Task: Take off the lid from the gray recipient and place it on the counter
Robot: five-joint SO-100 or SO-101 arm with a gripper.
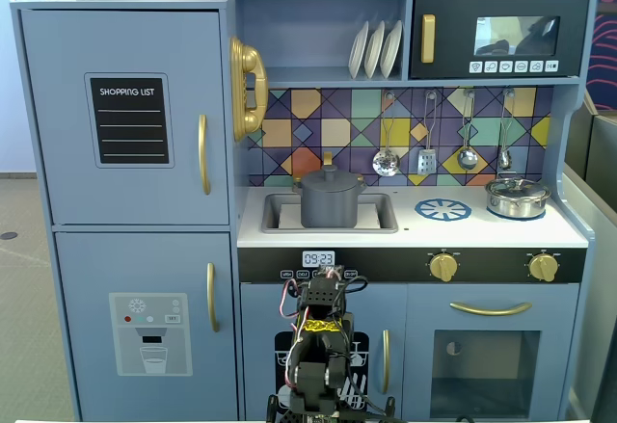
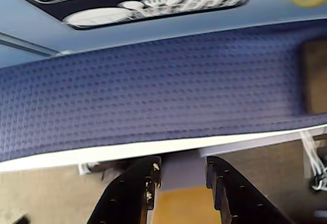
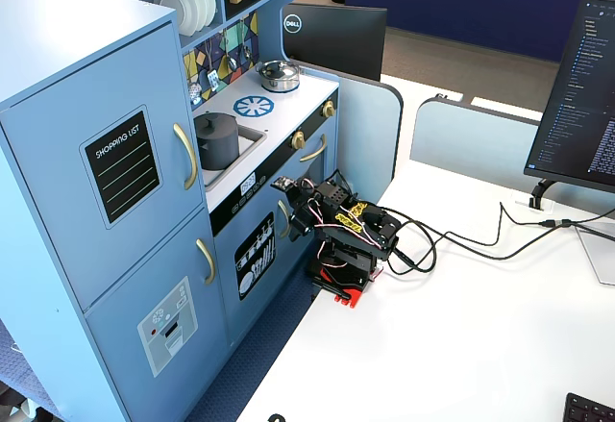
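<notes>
The lid (image 1: 329, 177) sits on the gray pot (image 1: 329, 205) in the sink recess at the counter's (image 1: 501, 231) left end, up and straight ahead of the folded arm's hand (image 2: 180, 175), which is narrowly open and empty.

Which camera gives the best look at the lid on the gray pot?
The front-facing fixed view: the lid shows head-on with its knob, closed on the gray pot in the sink recess. The angled fixed view shows it smaller, from above. The wrist view misses it.
</notes>
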